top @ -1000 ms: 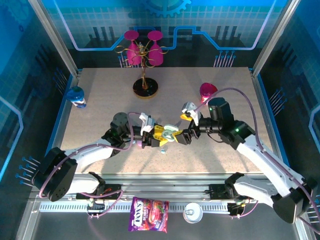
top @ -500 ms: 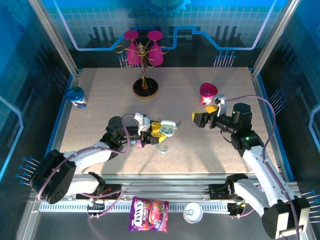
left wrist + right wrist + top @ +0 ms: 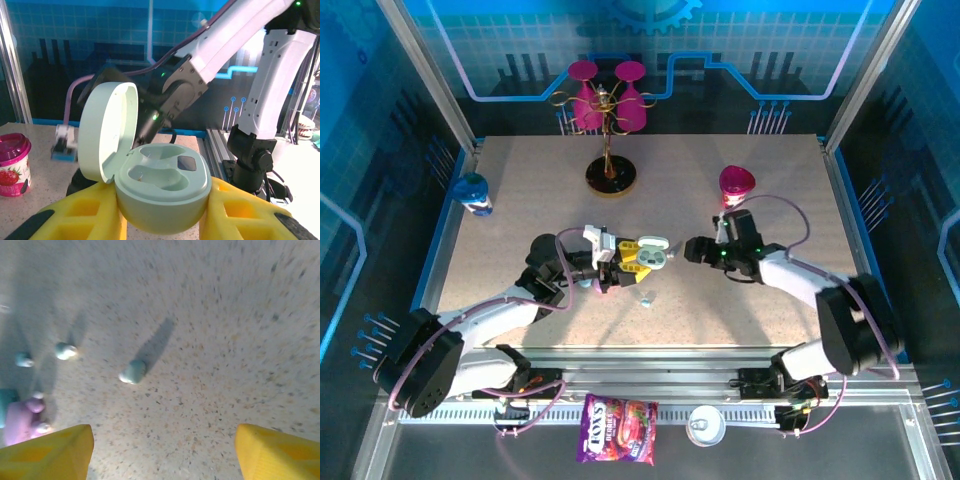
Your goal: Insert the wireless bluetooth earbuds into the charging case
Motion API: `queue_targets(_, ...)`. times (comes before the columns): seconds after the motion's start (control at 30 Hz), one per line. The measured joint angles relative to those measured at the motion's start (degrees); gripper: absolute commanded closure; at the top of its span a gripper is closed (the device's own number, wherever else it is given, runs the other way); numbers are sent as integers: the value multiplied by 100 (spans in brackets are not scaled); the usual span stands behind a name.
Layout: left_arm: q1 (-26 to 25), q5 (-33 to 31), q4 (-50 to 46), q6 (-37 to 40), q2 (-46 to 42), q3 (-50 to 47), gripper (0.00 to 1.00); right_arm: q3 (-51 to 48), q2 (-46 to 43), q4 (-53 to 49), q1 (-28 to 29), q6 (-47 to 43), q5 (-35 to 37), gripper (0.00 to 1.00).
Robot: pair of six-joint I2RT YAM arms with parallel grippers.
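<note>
Case open, lid up, grasped by clenched left tool mid-table | right tool released, fingers wide apart above bare table | earbuds loose on table, just near of case

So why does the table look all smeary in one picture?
Right wrist view: the speckled table and the earbuds are blurred, with long shadows beside them. Left wrist view: the open charging case looks sharp.
</note>
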Motion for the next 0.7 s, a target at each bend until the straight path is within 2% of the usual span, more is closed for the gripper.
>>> queue_targets(0.2,-2,0,-2,2,0,-2,75,446,1058,323,535,396,448,53)
queue_targets(0.53,-2,-2,-4,4,0,-17,75,946,1534,142,667,734,638,60)
queue_targets(0.7,-2,-2,-4,7,0,-20,75,1058,1585,68,721,748,691,59)
